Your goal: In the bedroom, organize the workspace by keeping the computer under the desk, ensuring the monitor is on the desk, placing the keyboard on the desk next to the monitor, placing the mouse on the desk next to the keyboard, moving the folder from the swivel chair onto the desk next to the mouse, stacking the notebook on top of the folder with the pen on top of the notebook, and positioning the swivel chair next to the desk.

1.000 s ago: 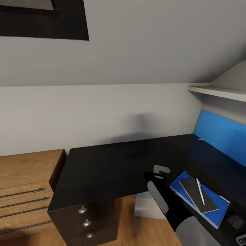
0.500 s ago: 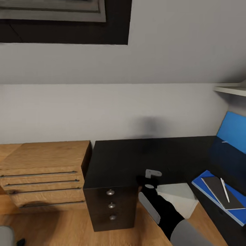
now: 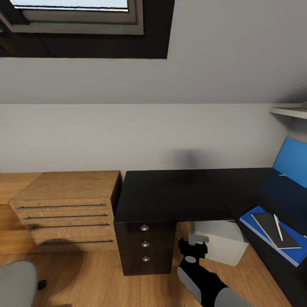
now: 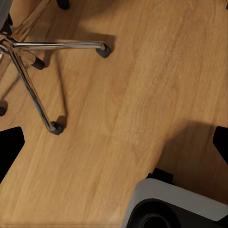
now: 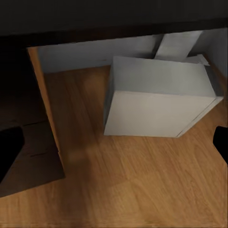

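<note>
At nine o'clock I see the swivel chair [image 3: 15,281]; the desk [image 3: 170,194] at centre, the computer [image 3: 221,241] under it; at three the folder [image 3: 273,236] carries notebook [image 3: 273,230] and pen [image 3: 277,227]. Both my claws are open.

You get even, soft light from the skylight [image 3: 72,4] overhead. A faint blurry shadow smudges the wall [image 3: 187,158]. Under the desk [image 5: 114,19] it is dim, and the floor [image 4: 142,95] shows soft shadows.

Pen [image 3: 278,227] on notebook [image 3: 273,230], folder [image 3: 273,238]
</note>
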Robot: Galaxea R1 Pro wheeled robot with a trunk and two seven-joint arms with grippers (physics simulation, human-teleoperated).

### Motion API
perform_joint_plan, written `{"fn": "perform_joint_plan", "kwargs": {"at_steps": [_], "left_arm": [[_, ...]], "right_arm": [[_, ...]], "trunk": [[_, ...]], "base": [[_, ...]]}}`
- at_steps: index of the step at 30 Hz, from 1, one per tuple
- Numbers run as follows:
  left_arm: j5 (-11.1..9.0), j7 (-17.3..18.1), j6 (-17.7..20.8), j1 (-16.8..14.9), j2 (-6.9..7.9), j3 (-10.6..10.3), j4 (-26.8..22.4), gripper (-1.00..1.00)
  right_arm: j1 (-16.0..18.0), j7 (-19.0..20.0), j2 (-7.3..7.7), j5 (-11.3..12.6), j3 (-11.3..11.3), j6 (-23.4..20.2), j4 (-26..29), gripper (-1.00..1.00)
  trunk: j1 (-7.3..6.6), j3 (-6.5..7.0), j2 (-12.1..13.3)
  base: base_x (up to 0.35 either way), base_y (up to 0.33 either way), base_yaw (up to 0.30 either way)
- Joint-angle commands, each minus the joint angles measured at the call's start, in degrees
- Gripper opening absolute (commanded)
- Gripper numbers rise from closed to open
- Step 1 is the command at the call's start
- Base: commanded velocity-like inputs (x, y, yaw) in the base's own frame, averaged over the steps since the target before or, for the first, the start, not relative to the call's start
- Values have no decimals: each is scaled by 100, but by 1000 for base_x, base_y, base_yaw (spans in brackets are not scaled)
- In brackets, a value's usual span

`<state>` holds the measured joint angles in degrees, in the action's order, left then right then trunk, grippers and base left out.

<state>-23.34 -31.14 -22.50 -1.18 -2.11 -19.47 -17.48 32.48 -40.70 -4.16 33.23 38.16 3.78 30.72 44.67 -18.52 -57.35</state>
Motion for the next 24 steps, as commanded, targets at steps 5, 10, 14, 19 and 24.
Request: {"fn": "perform_joint_plan", "kwargs": {"at_steps": [5,10,14,19,24], "left_arm": [[-51,-32,-26,-5,1,-48,0,100],[-56,-32,-21,-5,3,-48,-1,100],[-56,-31,-19,-5,6,-51,-1,100],[-70,369,135,-5,10,-64,26,100],[-548,974,861,-5,99,-32,-15,100]], "right_arm": [[-130,293,-8,59,80,414,-691,100],[-231,1195,-13,63,88,1038,-1723,100],[-248,1690,-14,65,90,1385,-2231,100],[-501,2611,-7,113,72,2001,-2784,100],[-591,2790,-6,123,71,2162,-2824,100]], "trunk": [[-1,-7,-4],[-110,83,196],[-198,155,357],[-308,245,557],[-418,334,758]], "base": [[-19,1,2],[-5,0,1],[-1,0,0],[0,0,0],[0,0,0]]}}
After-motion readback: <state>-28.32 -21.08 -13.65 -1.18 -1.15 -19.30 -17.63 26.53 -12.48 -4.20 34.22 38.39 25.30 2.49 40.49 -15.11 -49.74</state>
